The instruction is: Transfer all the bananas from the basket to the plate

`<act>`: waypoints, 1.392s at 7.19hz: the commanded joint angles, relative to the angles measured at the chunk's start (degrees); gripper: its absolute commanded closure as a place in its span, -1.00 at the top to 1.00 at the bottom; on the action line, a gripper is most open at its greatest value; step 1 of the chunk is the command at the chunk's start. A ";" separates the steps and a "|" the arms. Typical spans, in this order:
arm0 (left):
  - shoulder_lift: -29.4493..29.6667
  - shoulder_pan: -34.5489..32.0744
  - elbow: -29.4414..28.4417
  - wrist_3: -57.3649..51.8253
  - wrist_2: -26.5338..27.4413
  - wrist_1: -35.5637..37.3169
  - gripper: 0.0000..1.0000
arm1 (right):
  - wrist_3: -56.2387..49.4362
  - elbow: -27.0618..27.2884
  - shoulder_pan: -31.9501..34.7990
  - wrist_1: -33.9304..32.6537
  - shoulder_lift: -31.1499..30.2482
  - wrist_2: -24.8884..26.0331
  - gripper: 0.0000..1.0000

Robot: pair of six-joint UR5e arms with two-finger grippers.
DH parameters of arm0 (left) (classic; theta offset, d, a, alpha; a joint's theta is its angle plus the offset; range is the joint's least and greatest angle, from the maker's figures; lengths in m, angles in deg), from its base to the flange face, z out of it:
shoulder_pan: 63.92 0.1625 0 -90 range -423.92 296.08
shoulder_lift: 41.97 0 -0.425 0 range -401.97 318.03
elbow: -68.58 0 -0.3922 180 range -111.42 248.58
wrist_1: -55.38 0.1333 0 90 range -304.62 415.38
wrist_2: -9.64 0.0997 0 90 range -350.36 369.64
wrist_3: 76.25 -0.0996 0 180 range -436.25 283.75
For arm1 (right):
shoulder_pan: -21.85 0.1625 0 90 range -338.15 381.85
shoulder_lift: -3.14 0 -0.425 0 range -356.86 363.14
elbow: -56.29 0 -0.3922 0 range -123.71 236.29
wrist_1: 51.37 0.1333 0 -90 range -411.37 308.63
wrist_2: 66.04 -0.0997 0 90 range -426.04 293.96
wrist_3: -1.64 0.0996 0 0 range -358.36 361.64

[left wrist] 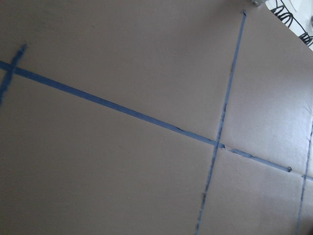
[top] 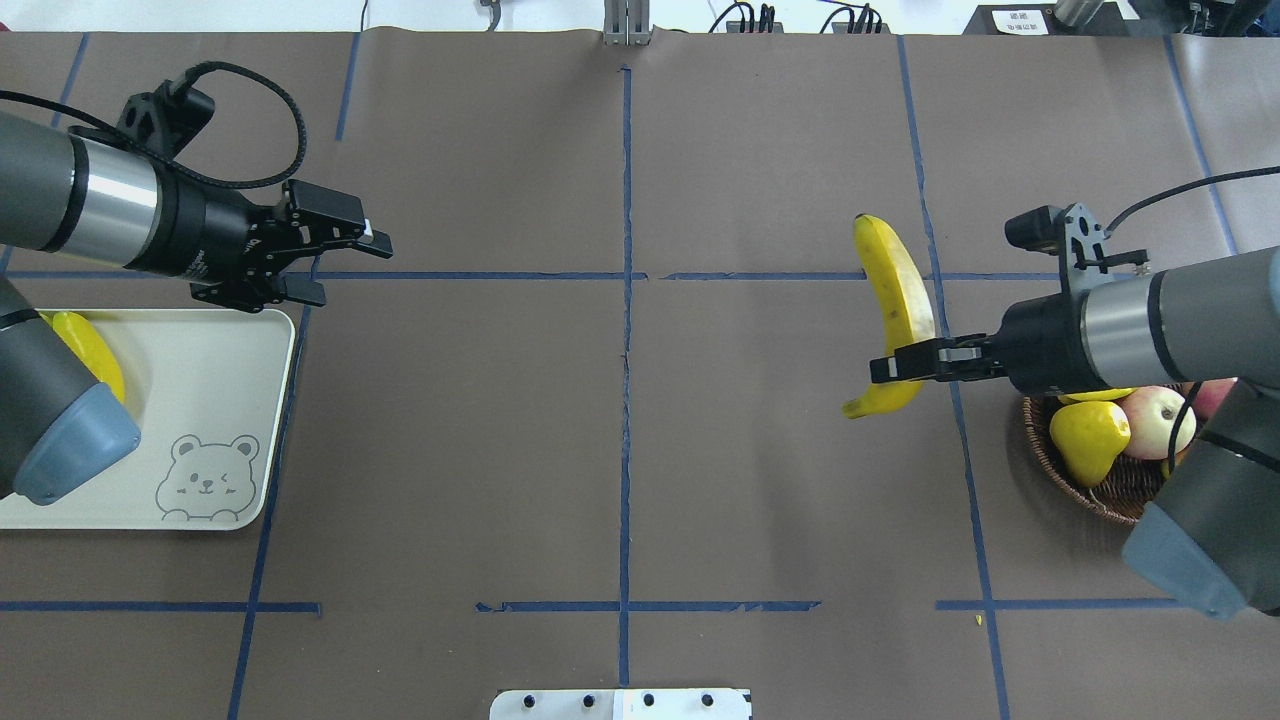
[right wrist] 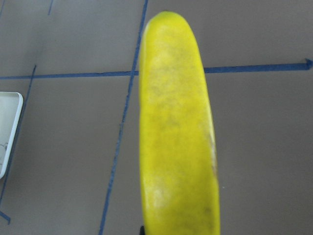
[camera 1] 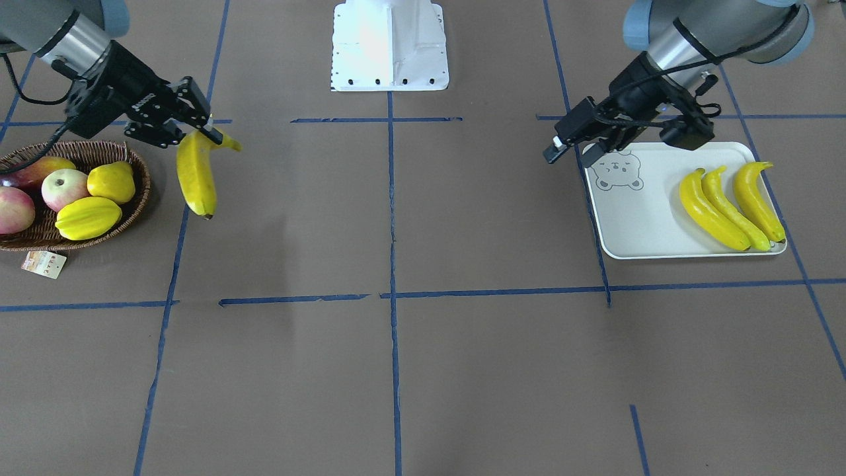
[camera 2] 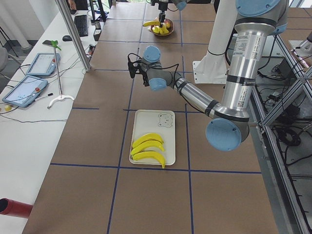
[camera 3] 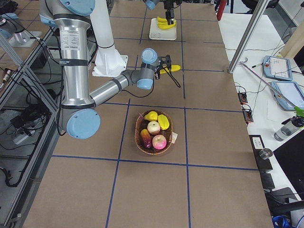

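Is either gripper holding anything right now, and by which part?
The right gripper holds a banana near its stem end, the rest hanging free. The left gripper is open and empty.

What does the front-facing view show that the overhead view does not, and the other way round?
Only the front-facing view shows all three bananas on the plate and the paper tag of the basket. Only the overhead view shows cables beyond the table; there the left arm hides most of the plate's bananas. Both show the right gripper shut on a fourth banana, outside the basket, and the left gripper open.
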 commanded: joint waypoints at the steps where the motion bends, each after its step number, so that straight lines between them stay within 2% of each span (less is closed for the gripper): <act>1: 5.36 0.91 -0.97 2.69 0.04 0.00 0.99 | 7.34 -0.11 -5.30 0.68 6.84 5.22 -0.91; 2: 7.74 3.09 -1.06 2.88 1.96 0.09 0.98 | 10.60 0.24 -10.63 0.77 8.97 13.43 -0.91; 3: 9.59 6.59 -0.80 2.97 6.59 0.09 0.98 | 10.89 0.16 -16.26 0.68 11.51 20.12 -0.92; 5: 11.89 11.27 -1.15 2.97 11.19 0.27 0.98 | 10.81 -1.42 -22.09 -0.29 15.83 27.19 -0.93; 7: 13.21 13.21 -1.59 2.97 12.95 0.62 0.98 | 10.89 -6.15 -22.81 -0.55 21.53 27.75 -0.92; 10: 13.74 15.68 -3.25 2.97 15.77 0.79 0.96 | 10.89 -6.70 -23.26 -3.72 24.63 28.54 -0.91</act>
